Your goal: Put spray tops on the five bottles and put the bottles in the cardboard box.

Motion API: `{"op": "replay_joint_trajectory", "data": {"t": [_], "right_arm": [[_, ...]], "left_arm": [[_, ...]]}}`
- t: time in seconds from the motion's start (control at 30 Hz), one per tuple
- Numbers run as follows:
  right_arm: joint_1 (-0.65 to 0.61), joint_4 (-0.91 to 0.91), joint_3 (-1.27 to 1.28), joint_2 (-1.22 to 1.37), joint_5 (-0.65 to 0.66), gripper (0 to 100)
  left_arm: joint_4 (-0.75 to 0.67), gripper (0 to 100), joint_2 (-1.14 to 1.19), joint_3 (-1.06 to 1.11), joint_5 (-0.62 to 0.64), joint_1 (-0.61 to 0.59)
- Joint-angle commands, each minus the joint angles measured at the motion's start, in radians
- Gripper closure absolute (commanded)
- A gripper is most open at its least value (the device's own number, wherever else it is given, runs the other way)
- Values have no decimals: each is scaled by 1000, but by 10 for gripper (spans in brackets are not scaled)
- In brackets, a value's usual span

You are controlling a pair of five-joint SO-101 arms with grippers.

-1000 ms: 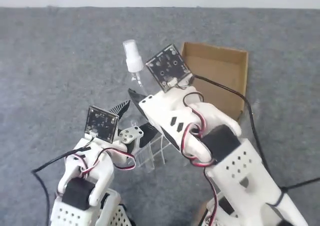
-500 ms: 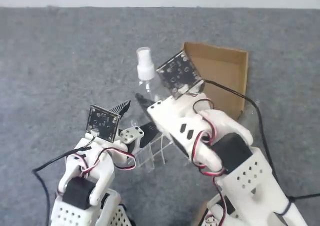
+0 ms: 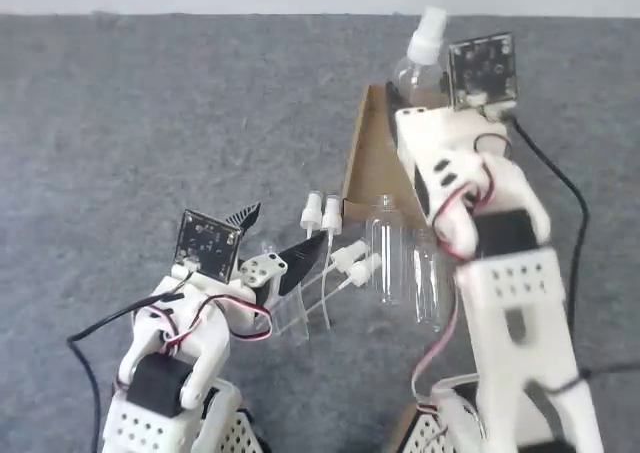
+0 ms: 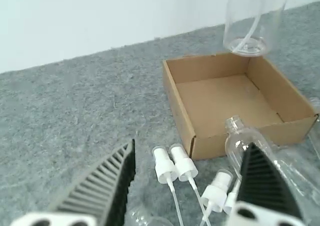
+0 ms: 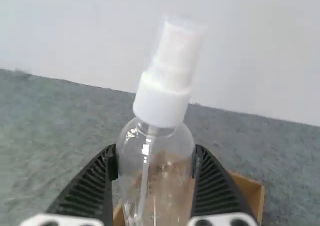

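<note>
My right gripper (image 5: 155, 186) is shut on a clear bottle (image 5: 159, 156) with a white spray top (image 5: 170, 76) fitted. In the high view that bottle (image 3: 418, 65) hangs upright over the cardboard box (image 3: 362, 163). The left wrist view shows the bottle's base (image 4: 252, 21) above the box (image 4: 225, 94), which has nothing inside it. My left gripper (image 3: 270, 238) is held open above the table, with several loose spray tops (image 4: 172, 168) lying just beyond its fingers. Two uncapped bottles (image 3: 385, 258) lie beside the box's near wall.
Another clear bottle (image 3: 300, 311) lies under my left arm, next to its wrist. Grey carpet covers the table. There is free room to the left and at the far side. A black cable (image 3: 560, 188) trails off the right arm.
My right arm has swung right and up with the capped bottle, from left of the box to above it. This uncovered the loose tops and lying bottles. The left arm stayed still.
</note>
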Motion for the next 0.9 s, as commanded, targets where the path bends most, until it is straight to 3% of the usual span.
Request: {"op": "replay_joint_trajectory", "data": {"t": [0.0, 0.2, 0.43, 0.87], "right_arm": [[18, -176, 8, 116, -11, 992], [13, -429, 6, 326, -11, 992], [16, -674, 5, 552, -9, 992], [12, -705, -144, 820, -97, 992]], "left_arm": [[-21, 828, 6, -8, -11, 0], [-64, 986, 6, 12, -6, -86], [-103, 989, 6, 13, -5, -199], [-106, 989, 6, 13, -5, -196]]}}
